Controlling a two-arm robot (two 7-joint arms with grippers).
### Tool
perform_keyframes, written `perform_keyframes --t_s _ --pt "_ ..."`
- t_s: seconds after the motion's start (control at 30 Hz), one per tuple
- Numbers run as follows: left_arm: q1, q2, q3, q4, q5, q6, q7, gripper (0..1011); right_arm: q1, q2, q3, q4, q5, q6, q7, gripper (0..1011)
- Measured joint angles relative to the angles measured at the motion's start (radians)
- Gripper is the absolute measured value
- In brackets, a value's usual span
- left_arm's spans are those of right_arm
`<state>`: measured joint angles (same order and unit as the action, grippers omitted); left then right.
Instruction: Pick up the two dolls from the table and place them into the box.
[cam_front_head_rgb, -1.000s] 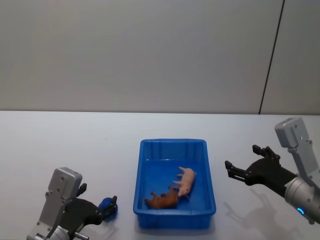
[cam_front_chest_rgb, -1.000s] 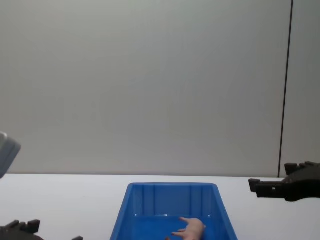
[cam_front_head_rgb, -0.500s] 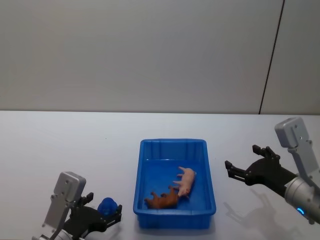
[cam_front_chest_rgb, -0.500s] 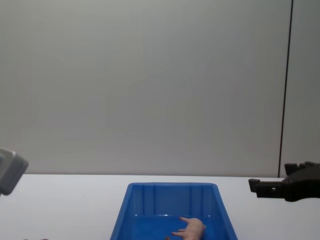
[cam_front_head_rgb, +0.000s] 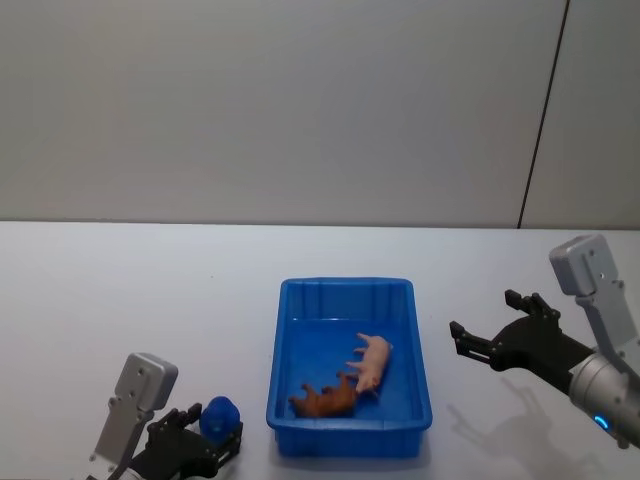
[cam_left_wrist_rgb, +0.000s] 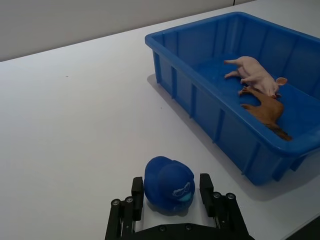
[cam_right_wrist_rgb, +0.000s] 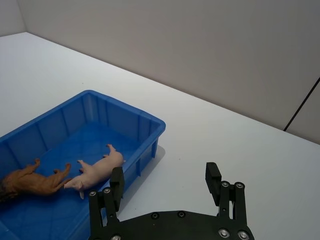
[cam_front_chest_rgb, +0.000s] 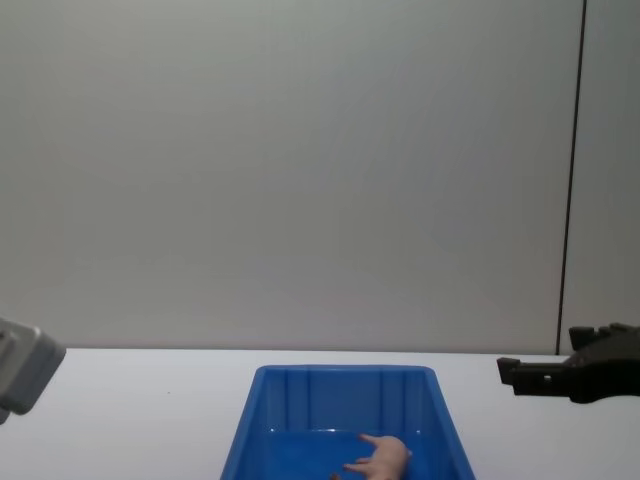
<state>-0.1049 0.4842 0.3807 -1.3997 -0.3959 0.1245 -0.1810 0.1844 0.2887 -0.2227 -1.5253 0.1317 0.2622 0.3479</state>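
I see the white table (cam_front_head_rgb: 150, 300) carrying the blue box (cam_front_head_rgb: 425, 395) near its front edge, and a small blue toy (cam_front_head_rgb: 219, 413) just beside the box.

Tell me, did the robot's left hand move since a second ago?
Yes. The left gripper, closing around a blue toy, moved down, ending nearer the blue box's front corner.

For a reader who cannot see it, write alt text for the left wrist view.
The left end effector is closing around a small blue toy on the white table. Beside it, the blue box holds a pink doll and a brown doll.
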Motion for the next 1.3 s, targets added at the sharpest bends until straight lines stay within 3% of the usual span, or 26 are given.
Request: perform_keyframes --t_s 0.2,0.63,1.0,1.3 --pt "-0.001 -0.002 0.000 0.008 0.000 -0.007 -0.014 550 0.000 0.000 0.000 0.000 0.000 0.000 0.000 1001" --pt "0.003 0.000 -0.005 -0.009 0.005 -0.037 -0.022 458 0.000 0.000 0.000 0.000 0.000 0.000 0.000 1001" --pt "-0.019 -0.006 -0.016 -0.071 0.042 -0.074 -0.020 382 0.000 0.000 0.000 0.000 0.000 0.000 0.000 1001" --pt "-0.080 -0.051 -0.009 -0.104 0.098 -0.104 -0.049 327 0.000 0.000 0.000 0.000 0.000 0.000 0.000 1001"
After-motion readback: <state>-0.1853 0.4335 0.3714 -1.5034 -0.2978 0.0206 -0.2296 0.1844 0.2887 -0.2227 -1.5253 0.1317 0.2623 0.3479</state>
